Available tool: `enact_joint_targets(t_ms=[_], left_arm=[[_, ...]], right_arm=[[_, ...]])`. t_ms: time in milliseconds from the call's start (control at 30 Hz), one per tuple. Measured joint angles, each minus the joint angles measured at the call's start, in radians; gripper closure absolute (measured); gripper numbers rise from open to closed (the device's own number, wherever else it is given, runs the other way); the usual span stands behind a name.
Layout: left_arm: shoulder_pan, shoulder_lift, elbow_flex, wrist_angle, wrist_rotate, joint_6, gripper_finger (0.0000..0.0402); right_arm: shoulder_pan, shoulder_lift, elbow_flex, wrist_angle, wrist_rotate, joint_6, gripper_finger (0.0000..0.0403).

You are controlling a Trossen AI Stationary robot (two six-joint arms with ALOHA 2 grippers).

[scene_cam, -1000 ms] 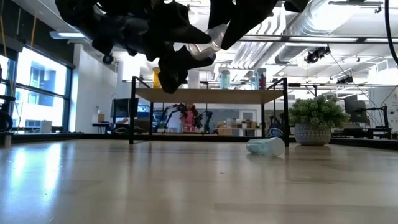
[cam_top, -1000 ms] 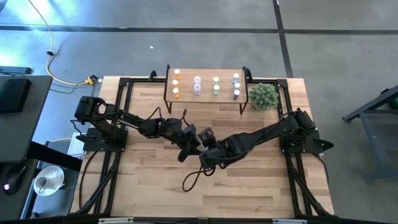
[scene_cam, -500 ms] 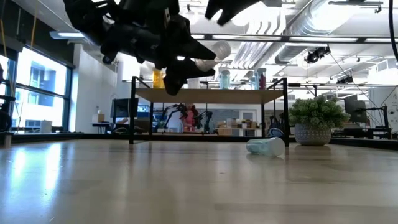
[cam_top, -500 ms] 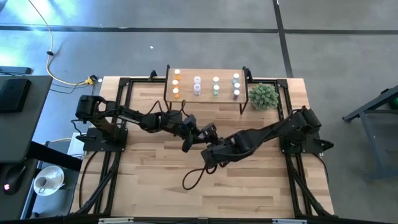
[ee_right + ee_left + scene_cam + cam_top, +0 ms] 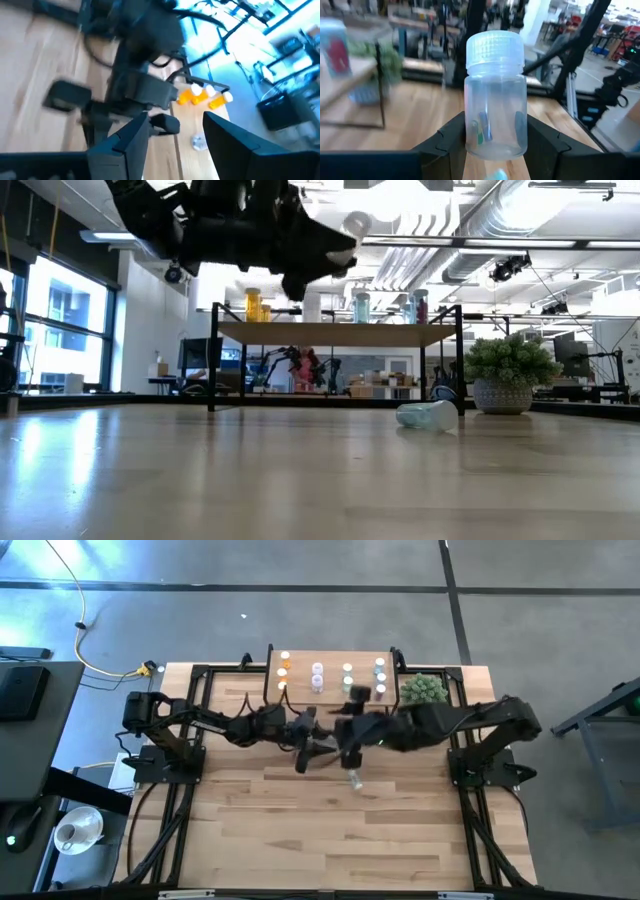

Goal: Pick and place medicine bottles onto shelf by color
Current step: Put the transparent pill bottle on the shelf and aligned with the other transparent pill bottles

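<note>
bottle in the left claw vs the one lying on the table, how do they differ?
1. Support: the held bottle is pinched in the left claw above the table; the loose bottle rests on the tabletop.
2. Pose: the held bottle stands lengthwise between the fingers; the loose bottle lies on its side.
3. Tint: the held bottle looks nearly clear; the loose bottle looks pale blue-green.

Shared: both are small translucent bottles, neither on the shelf.

Front table (image 5: pixel 300 840): open.
Shelf (image 5: pixel 330 698) front: both arms crowd it.
Beside shelf: plant (image 5: pixel 423 690).
Table centre: fallen bottle (image 5: pixel 426 416).
</note>
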Motion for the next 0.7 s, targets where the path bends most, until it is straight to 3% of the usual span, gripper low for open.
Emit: enact_joint_targets(t_ms=[367, 700], left_arm=[[-0.008, 0.000, 0.000, 0.098, -0.009, 0.047, 0.0257], [-0.073, -0.001, 0.000, 0.106, -0.018, 0.114, 0.0257]], right_arm=[[-0.121, -0.084, 0.000, 0.024, -0.249, 0.312, 0.0224], [-0.146, -0.078, 0.000, -0.016, -0.382, 0.456, 0.0224]])
